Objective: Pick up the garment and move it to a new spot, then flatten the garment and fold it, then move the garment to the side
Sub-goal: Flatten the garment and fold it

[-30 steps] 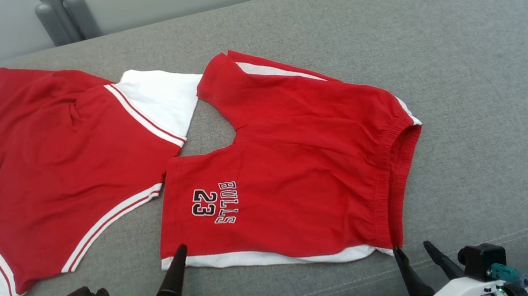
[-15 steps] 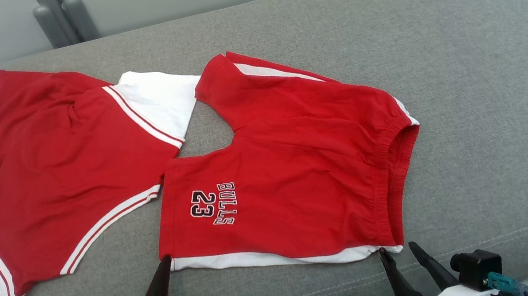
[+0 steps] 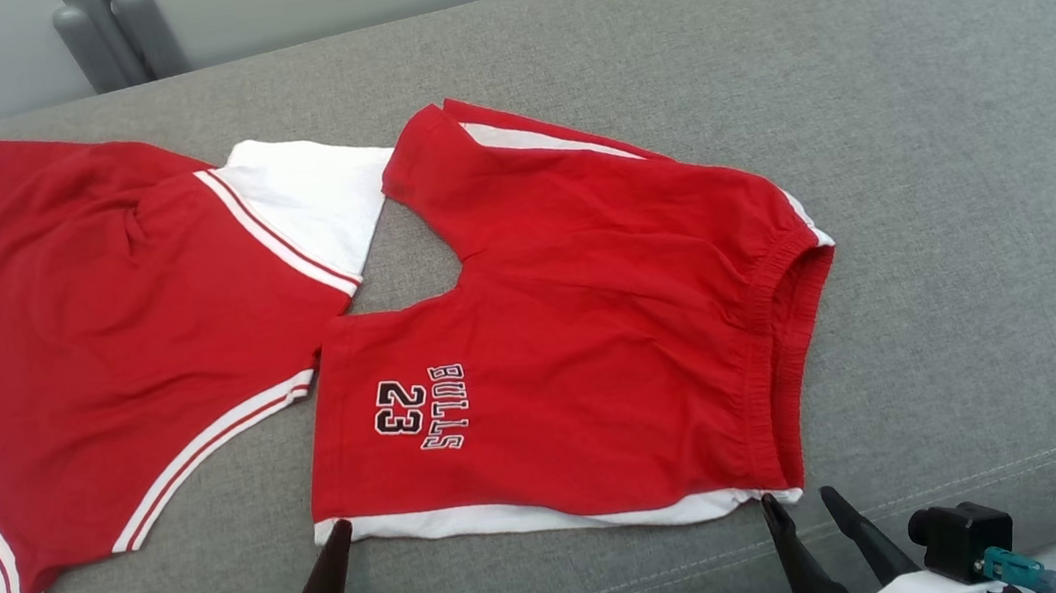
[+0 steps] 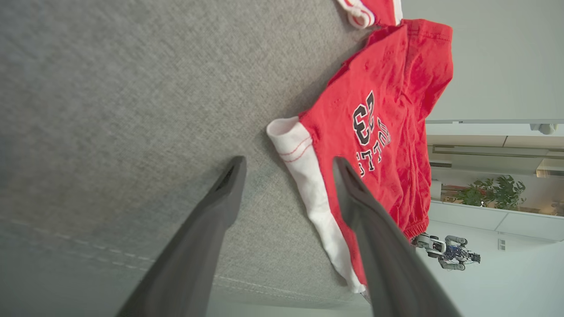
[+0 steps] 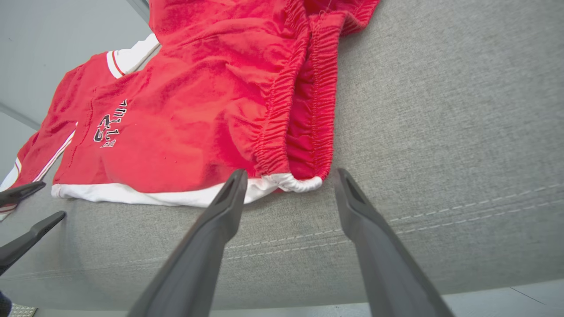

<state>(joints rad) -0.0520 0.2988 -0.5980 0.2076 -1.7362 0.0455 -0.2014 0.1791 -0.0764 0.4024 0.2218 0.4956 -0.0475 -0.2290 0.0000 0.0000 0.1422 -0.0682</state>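
While looking down from head view, seeing red shorts (image 3: 583, 330) lying spread flat on grey sofa (image 3: 928, 187), printed leg nearest, elastic waistband (image 3: 787, 355) facing right, second red-and-white garment (image 3: 114, 367) lying just beside on the left. Seeing left end effector (image 3: 334, 562) hovering at near-left corner of white hem band (image 3: 515, 518), one dark finger showing; right end effector (image 3: 797, 500) sitting just off near waistband corner, fingers spread. Switching to left wrist view: looking along fingers standing wide apart, hem corner showing between them, gripping nothing. Switching to right wrist view: looking along open fingers bracketing waistband corner, holding nothing; left end effector showing at lower left, also open.
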